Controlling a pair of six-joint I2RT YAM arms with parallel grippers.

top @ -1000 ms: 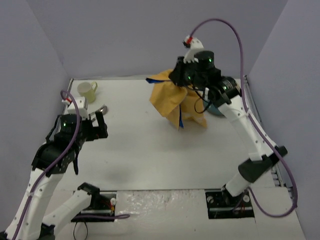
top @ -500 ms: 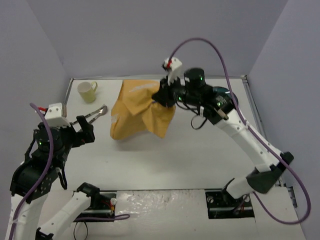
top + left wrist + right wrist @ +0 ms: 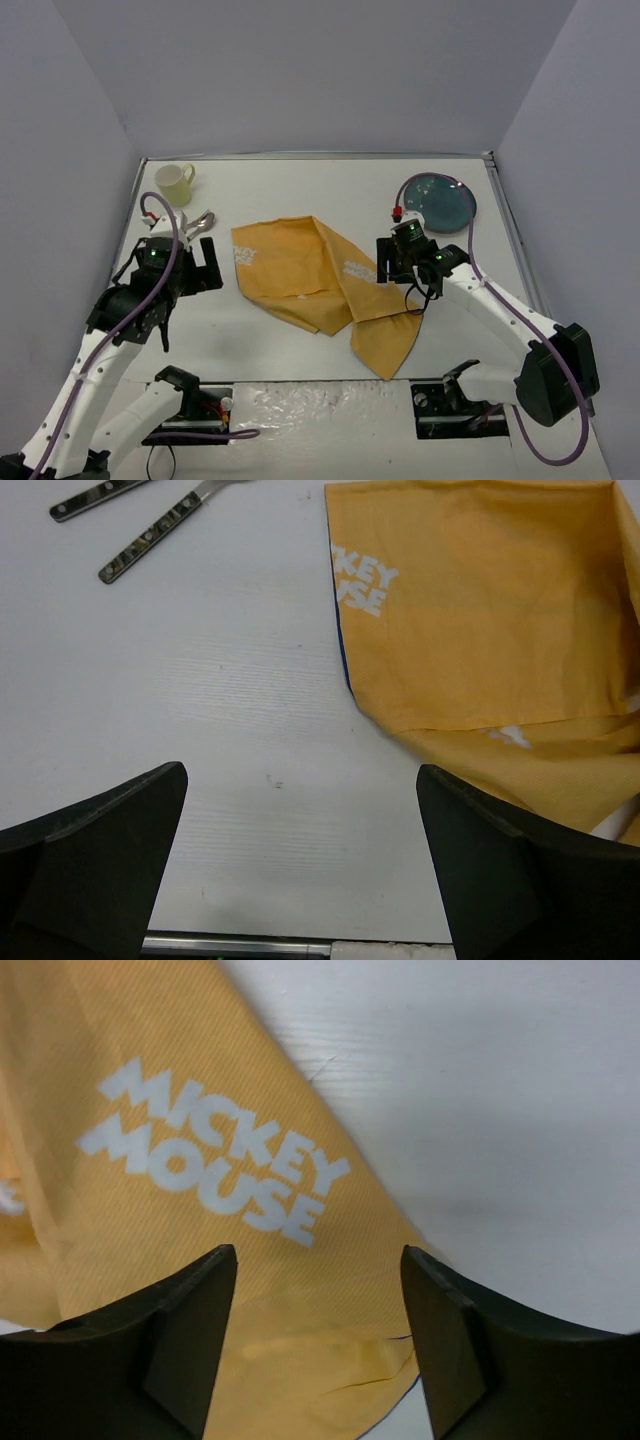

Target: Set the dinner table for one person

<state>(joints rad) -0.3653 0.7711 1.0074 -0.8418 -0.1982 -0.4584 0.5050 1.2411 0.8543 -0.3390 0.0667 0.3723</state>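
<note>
Dinner table (image 3: 300, 200): plain white, thin metal-grey rim.
Placemat (image 3: 300, 265): orange-yellow cloth, white block lettering reading MICKEY MOUSE, dark blue showing along one edge.
Mug (image 3: 175, 182): pale yellow.
Plate (image 3: 437, 200): teal blue.
Cutlery (image 3: 150, 542): silver, with dark mottled handles.
Robot arms (image 3: 490, 310): white shells, black joints, purple cables.
Walls (image 3: 300, 80): pale lavender-grey.
</note>
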